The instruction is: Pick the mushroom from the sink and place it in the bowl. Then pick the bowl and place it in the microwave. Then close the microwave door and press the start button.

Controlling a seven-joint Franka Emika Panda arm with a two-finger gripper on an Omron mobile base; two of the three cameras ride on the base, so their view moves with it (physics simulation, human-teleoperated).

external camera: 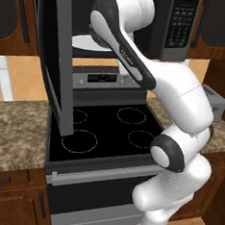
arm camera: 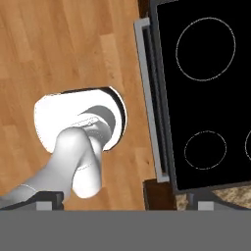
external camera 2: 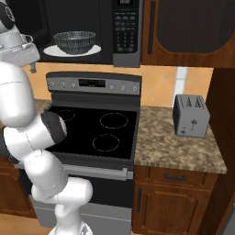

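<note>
One round dark grey glassy bowl (external camera 2: 75, 42) with a ribbed, mottled wall sits inside the one large black over-range microwave (external camera 2: 126, 32), resting on a single flat white round plate (external camera 2: 92, 50) on the cavity floor; its contents cannot be made out, so whether the mushroom lies inside cannot be told. The one wide dark-glass microwave door (external camera: 54, 56), framed in grey metal, stands swung open to the left in the left base view, its lower edge hanging over the left side of the cooktop. The keypad strip (external camera 2: 126, 25) runs down the right side of the microwave front. Below is one black glass stovetop (external camera 2: 98, 131) with four thin ring-marked burners counted in the left base view, and a grey control panel (external camera 2: 94, 83) behind it. On the speckled brown stone counter (external camera 2: 183, 149) to the right stands one grey two-slot toaster (external camera 2: 191, 114), well apart from the microwave. The white arm (external camera: 183, 99) reaches up toward the microwave opening. The hand view looks straight down at the wooden floor (arm camera: 63, 49) and the front edge of the stove, with only the grey fingertips (arm camera: 45, 205) showing at the bottom; how far apart the fingers stand, and whether they hold or touch anything, cannot be told.
</note>
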